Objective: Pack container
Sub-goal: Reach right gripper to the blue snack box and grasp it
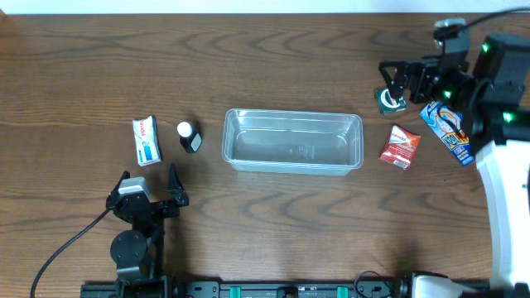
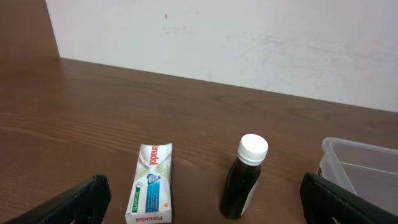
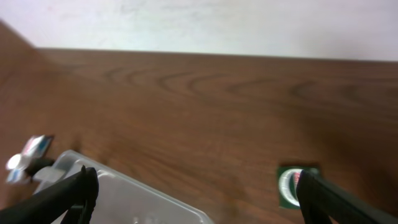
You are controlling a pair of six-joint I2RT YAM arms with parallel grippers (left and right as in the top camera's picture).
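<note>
The clear plastic container (image 1: 294,141) lies empty at the table's middle. It also shows in the left wrist view (image 2: 360,163) and the right wrist view (image 3: 127,194). A white Panadol box (image 1: 146,141) (image 2: 151,183) and a dark bottle with a white cap (image 1: 190,136) (image 2: 245,177) sit to its left. A green packet (image 1: 388,101) (image 3: 288,186), a red packet (image 1: 401,147) and a blue packet (image 1: 447,132) lie to its right. My left gripper (image 1: 149,180) (image 2: 204,190) is open and empty, in front of the box and bottle. My right gripper (image 1: 396,81) (image 3: 196,186) is open and empty above the green packet.
The wooden table (image 1: 273,50) runs back to a white wall (image 2: 249,43). The right arm's white body (image 1: 505,165) covers the table's right edge and part of the blue packet. A black cable (image 1: 66,248) trails from the left arm's wrist.
</note>
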